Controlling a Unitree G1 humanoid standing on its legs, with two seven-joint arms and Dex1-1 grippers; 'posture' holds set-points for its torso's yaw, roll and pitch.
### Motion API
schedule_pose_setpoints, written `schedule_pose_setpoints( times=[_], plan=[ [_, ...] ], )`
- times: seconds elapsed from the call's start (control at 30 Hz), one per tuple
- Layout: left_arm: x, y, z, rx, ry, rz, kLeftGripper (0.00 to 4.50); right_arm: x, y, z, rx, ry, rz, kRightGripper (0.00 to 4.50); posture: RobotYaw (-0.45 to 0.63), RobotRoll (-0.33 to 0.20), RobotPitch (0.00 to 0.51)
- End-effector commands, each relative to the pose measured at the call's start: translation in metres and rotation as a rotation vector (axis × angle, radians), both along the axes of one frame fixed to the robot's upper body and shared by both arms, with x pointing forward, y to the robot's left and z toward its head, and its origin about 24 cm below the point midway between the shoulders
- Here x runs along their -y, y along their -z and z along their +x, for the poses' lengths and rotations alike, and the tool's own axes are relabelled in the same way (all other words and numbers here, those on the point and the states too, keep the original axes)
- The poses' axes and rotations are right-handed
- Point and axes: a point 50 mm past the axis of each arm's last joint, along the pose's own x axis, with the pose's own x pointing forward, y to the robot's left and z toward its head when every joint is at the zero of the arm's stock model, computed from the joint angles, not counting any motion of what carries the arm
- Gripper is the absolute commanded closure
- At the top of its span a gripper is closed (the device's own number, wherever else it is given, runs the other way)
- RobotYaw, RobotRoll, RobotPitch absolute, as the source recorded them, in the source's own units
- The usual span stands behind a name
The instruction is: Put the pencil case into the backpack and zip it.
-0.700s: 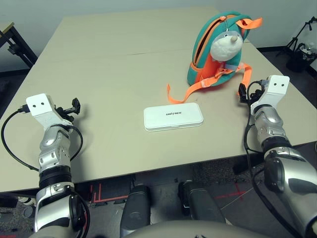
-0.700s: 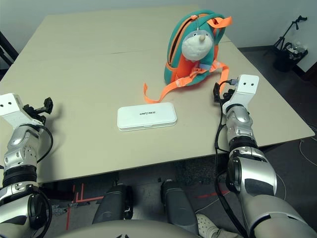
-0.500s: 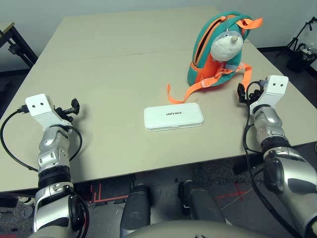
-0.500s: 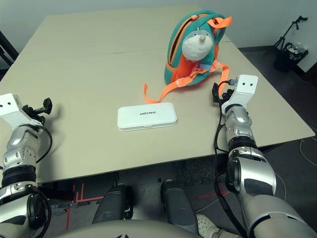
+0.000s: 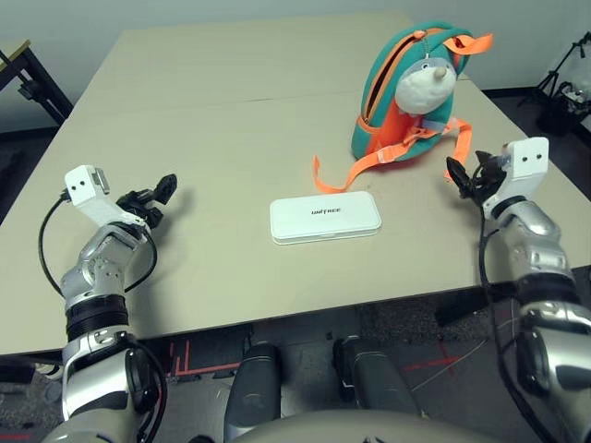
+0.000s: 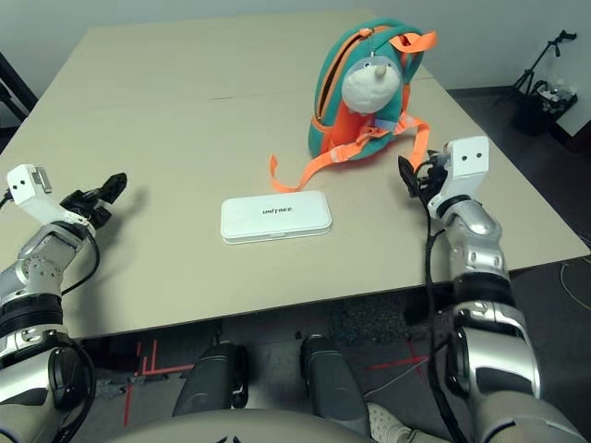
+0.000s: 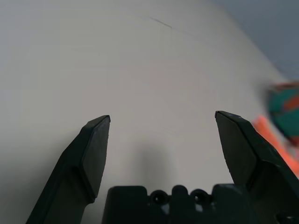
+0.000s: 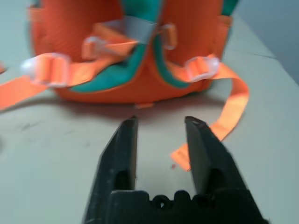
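The case (image 5: 325, 218) lies flat mid-table, backpack (image 5: 410, 92) upright beyond; left gripper (image 7: 161, 140) gapes wide, right gripper (image 8: 160, 140) narrowly parted, both empty.

Both head eyes are looking down from 6 o'clock, sharing the beige rectangular table (image 5: 212, 101). The right wrist camera is facing the teal-and-orange plush-fronted backpack (image 8: 126, 46) closely; the left's is skimming low over tabletop.
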Motion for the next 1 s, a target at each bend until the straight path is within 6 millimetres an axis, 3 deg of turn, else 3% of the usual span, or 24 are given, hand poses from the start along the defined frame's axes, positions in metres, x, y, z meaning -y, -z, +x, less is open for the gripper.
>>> schedule_pose_setpoints(
  times=[0.03, 0.07, 0.4, 0.77, 1.0],
  plan=[
    [0.013, -0.003, -0.004, -0.034, 0.162, -0.070, 0.00, -0.020, -0.009, -0.007, -0.043, -0.131, -0.018, 4.08, -0.13, 0.000, 0.078],
    [0.013, -0.003, -0.003, -0.052, 0.172, -0.087, 0.00, -0.022, -0.010, -0.008, -0.051, -0.147, -0.023, 4.47, -0.13, 0.000, 0.078],
    [0.039, -0.005, -0.001, -0.224, 0.506, -0.195, 0.00, -0.053, -0.010, 0.000, -0.099, -0.300, -0.109, 4.47, -0.12, 0.000, 0.075],
    [0.047, -0.016, 0.006, -0.271, 0.637, -0.353, 0.00, -0.057, -0.005, 0.015, -0.125, -0.369, -0.215, 4.47, -0.11, 0.000, 0.086],
    [0.049, -0.004, 0.001, -0.391, 0.689, -0.377, 0.00, -0.057, 0.002, 0.018, -0.162, -0.407, -0.294, 4.47, -0.11, 0.000, 0.095]
  ],
)
